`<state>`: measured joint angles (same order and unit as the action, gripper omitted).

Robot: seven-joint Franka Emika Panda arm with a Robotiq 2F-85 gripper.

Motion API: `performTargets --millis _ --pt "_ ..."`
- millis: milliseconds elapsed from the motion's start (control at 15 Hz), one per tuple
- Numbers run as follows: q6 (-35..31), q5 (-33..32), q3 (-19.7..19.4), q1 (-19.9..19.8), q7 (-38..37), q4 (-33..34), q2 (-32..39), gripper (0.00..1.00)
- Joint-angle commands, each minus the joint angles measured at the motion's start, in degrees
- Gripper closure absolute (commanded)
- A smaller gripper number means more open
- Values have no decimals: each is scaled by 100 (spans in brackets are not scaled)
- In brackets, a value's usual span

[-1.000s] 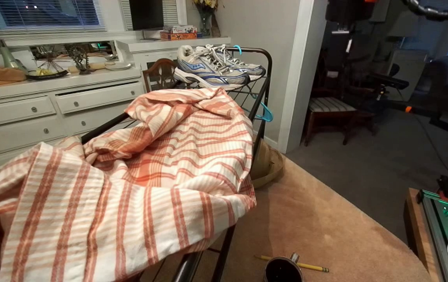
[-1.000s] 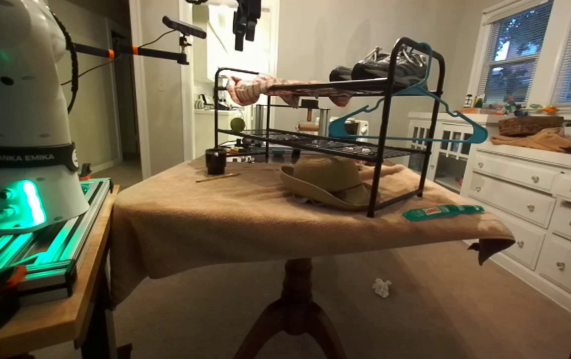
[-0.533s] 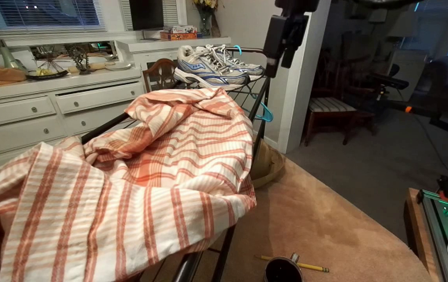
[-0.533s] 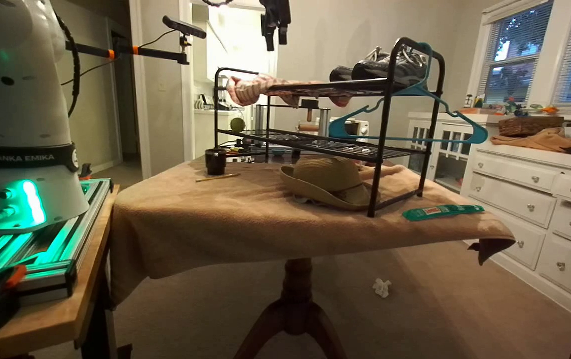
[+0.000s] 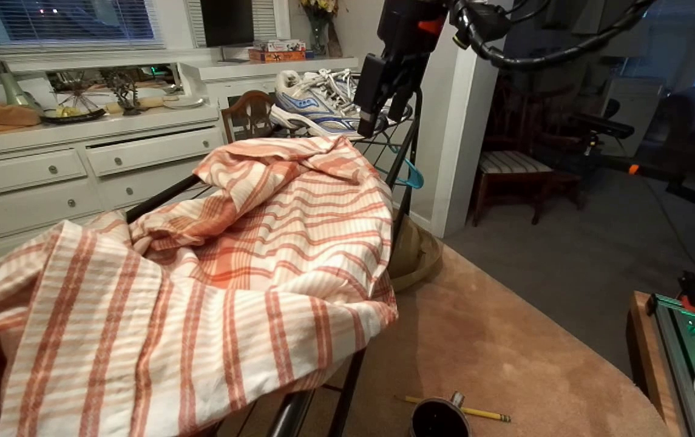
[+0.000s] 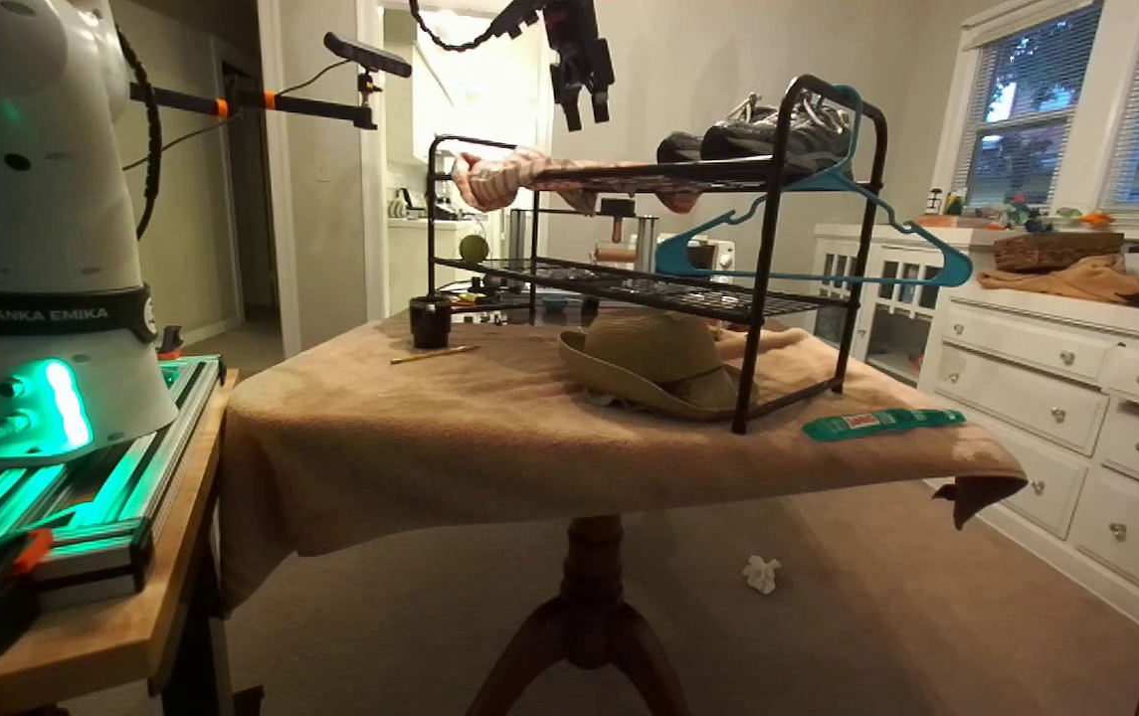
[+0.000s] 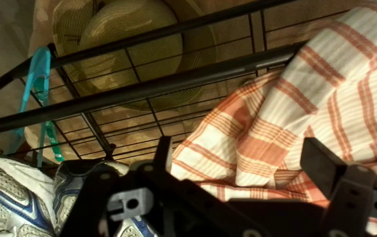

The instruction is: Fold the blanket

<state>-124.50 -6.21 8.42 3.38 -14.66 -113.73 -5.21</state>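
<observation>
- Tan cover (image 6: 380, 438): draped at its edges; by my reading, no part of this job.
- Rack (image 6: 752, 348): near legs on the cover in an exterior view, its top level serving as the work surface.
- Blanket (image 5: 220, 267): on that top level, rumpled, sprawling to the near left in an exterior view and drooping past the near edge. One broad flap crosses the near side, and the far end is turned over on itself; whether either was meant as a fold, I cannot tell. No squared layers show. I judge the folding barely begun: an edge has yet to be gripped, drawn across and smoothed down.
- Hat (image 6: 649, 358): beneath the rack's lower level, out of the way.
- Shoes (image 5: 323, 109): at the far end of the top level, just beside the blanket, leaving little room there.
- Gripper (image 7: 239, 148): jaws wide apart, holding nothing; above the rack, apart from the blanket. The wrist view shows a blanket edge beyond and between the jaws, so a grasp seems the step in hand.
</observation>
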Motion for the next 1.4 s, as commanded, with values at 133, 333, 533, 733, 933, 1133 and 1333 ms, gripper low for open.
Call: performTargets --millis 133,333,533,733,933,1133,1333 --pt "-383 7 -107 15 -91 -79 50 0" --pt "-941 -24 -191 -10 -83 -68 254 0" --pt "-1308 37 -271 5 -78 -66 472 0" --pt "-1515 52 -321 21 -67 -108 632 0" --pt "-1734 -36 -375 20 -122 -133 779 0" --pt "-1930 103 -418 24 -98 -137 903 0" --pt "-2189 233 -452 24 -85 -153 1011 0"
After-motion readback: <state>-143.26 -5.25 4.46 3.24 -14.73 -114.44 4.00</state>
